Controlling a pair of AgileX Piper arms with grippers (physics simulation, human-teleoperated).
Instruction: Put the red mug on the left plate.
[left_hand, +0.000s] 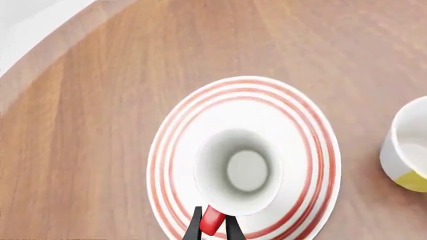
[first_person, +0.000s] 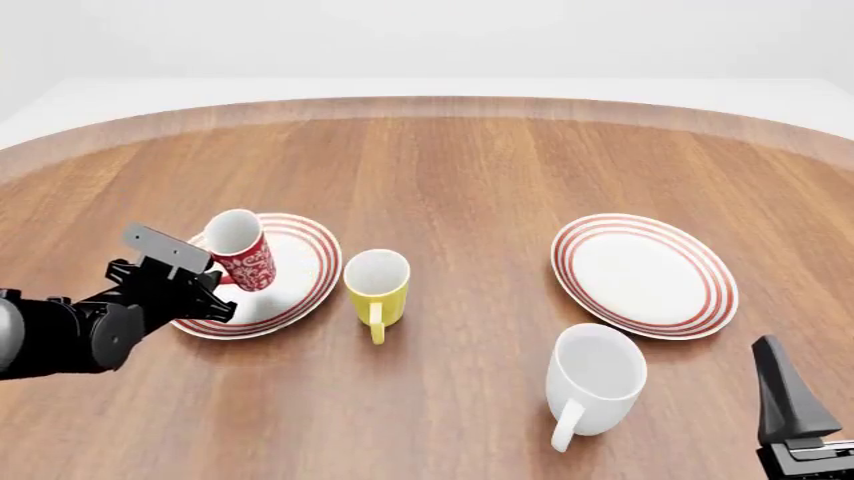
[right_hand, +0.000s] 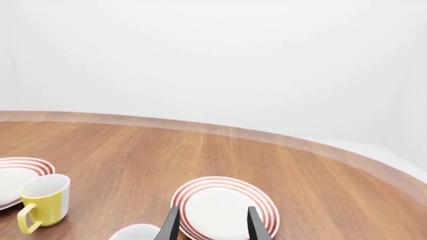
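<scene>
Red mug (first_person: 240, 250) hangs tilted over the left plate (first_person: 304, 285), handle pinched in the left claw (left_hand: 213, 227); only lowering and letting go remain.

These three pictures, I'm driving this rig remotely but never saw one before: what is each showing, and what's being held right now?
Two robot arms work at a round wooden table. The front view looks from behind the arms. Each wrist view looks along one gripper's fingers. The left gripper is pinching the handle of the red mug, tilted over the left plate; whether it touches the plate I cannot tell. The right gripper is open and holds nothing. Also on the table: a yellow mug, a white mug and a second ringed plate.
</scene>
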